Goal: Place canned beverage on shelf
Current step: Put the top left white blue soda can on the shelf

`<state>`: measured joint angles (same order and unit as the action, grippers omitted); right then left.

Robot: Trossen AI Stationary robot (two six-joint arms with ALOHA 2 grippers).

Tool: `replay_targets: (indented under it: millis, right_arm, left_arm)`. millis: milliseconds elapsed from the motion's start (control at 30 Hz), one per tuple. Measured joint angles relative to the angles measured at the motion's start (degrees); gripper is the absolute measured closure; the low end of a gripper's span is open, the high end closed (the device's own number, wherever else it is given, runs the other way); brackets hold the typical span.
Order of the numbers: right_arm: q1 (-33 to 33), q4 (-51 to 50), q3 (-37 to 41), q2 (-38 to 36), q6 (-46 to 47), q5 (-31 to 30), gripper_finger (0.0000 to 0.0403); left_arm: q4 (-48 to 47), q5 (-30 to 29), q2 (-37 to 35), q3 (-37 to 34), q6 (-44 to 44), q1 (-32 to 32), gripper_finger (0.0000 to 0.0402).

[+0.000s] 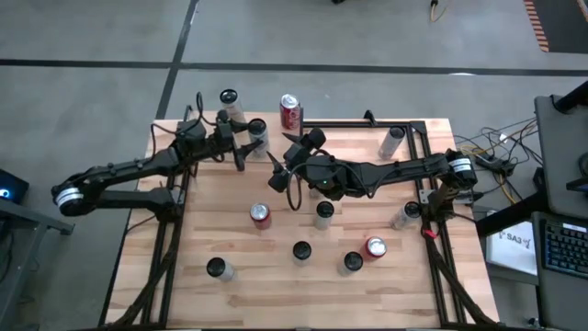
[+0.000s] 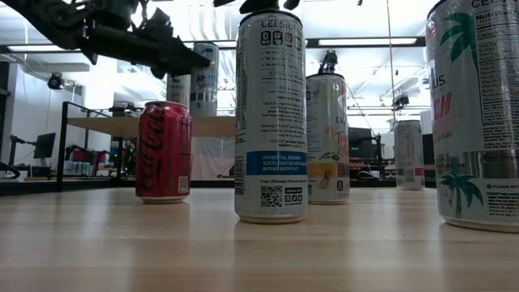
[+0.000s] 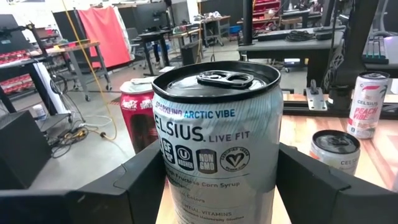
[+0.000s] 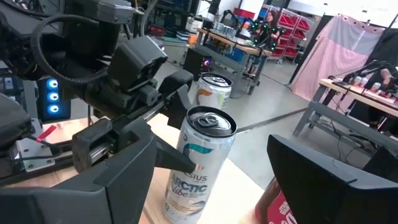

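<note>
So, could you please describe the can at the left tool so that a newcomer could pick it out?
Look to the far edge of the wooden table, towards its left corner, where the left tool reaches in. The Celsius can stands upright there, between that tool's open fingers. It is silver-white with a teal "Arctic Vibe" label, unlike the red cola can beside it.

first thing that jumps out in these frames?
The left tool at the table's far edge, its fingers either side of a white Celsius can that fills the left wrist view. The right tool hangs open just beside it, mid-table. Other cans stand scattered across the near half, and a red can sits on the far edge.
</note>
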<state>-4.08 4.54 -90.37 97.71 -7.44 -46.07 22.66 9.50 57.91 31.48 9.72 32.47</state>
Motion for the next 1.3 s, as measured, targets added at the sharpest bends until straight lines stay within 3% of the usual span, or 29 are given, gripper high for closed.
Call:
replay_targets:
  millis: [433, 833, 1033, 1167, 1300]
  right_arm:
    - [0.0, -1.5, 0.0, 0.0, 0.8, 0.0, 0.0106]
    - [0.0, -5.4, 0.0, -1.7, 0.0, 0.0, 0.0115]
    - [0.2, -12.5, -1.9, -3.3, 1.9, 0.8, 0.0198]
    - [1.7, -19.9, -6.8, -3.2, 5.7, 7.9, 0.0285]
    - [3.7, -25.8, -12.0, -2.1, 7.5, 14.8, 0.0370]
  left_arm:
    - [0.9, -3.2, 0.4, 0.0, -1.3, 0.0, 0.0083]
    - [-2.0, -3.5, -7.6, -0.1, -2.4, 0.0, 0.0075]
    - [-8.5, -3.4, -12.7, -0.2, -4.9, -1.7, 0.0075]
    - [-9.1, -3.4, -15.3, -0.5, -3.5, -4.6, 0.0091]
    - [-8.8, -3.3, -18.2, -1.6, -1.5, -8.4, 0.0134]
